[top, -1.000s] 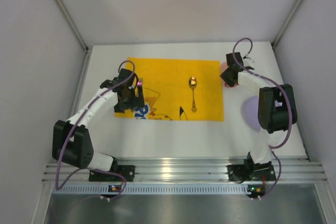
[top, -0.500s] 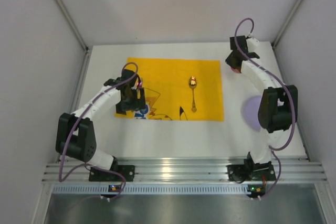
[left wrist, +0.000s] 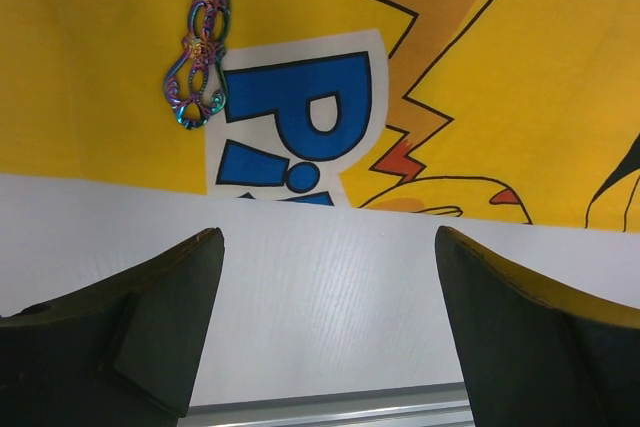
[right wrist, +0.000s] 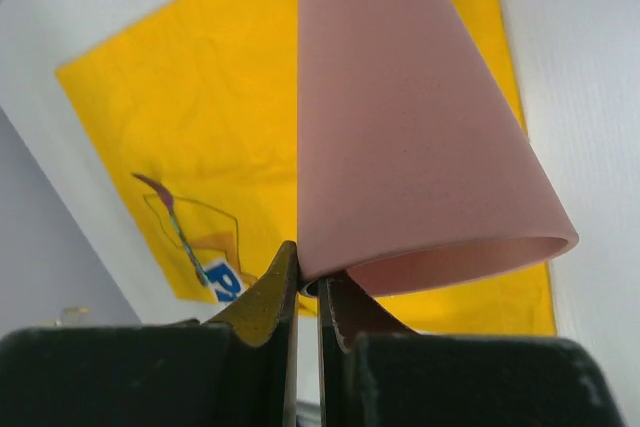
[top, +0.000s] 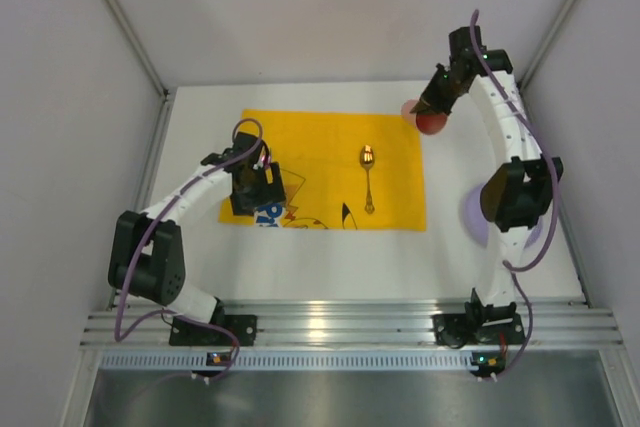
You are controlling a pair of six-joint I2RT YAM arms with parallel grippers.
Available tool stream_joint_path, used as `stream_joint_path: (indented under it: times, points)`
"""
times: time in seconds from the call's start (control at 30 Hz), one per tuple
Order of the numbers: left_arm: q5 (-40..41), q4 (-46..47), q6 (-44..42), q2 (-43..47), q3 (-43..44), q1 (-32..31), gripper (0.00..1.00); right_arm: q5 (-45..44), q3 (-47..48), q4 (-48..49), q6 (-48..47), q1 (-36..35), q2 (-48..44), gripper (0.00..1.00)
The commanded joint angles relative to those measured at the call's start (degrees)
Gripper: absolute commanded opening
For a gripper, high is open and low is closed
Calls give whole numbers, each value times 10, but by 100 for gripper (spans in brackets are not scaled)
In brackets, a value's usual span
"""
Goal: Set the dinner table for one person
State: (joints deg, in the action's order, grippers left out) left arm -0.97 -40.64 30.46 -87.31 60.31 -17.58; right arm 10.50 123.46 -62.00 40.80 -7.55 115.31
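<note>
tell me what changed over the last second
The right gripper, shut on the pink cup, moved it back toward the far edge, held above the table. The left gripper shifted only slightly and stayed open over the near edge of the yellow cloth. The spoon stayed put.

Bright even light, faint shadows on dinner table (top: pixel 330 267), glare on spoon (top: pixel 368 156)
</note>
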Motion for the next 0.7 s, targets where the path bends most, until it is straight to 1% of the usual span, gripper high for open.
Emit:
stream_joint_path:
  times: [0.0,0.03,0.17,0.27,0.5,0.63,0.67]
  points:
    - [-31,46,29,9,-15,3,91,105,36,-155,-26,-2,56,0]
    - [-30,46,29,11,-18,3,91,112,33,-175,-29,-2,59,0]
    - [-29,50,36,20,-18,3,91,134,32,-201,-30,-2,70,0]
    - [-32,55,41,27,-24,3,91,148,41,-220,-34,-4,96,0]
    - [-24,59,42,47,-48,4,91,104,57,-233,-33,-21,128,0]
    - [-28,64,40,39,-46,8,91,82,57,-231,-34,-26,139,0]
    - [-29,65,39,34,-44,9,91,79,57,-230,-33,-29,142,6]
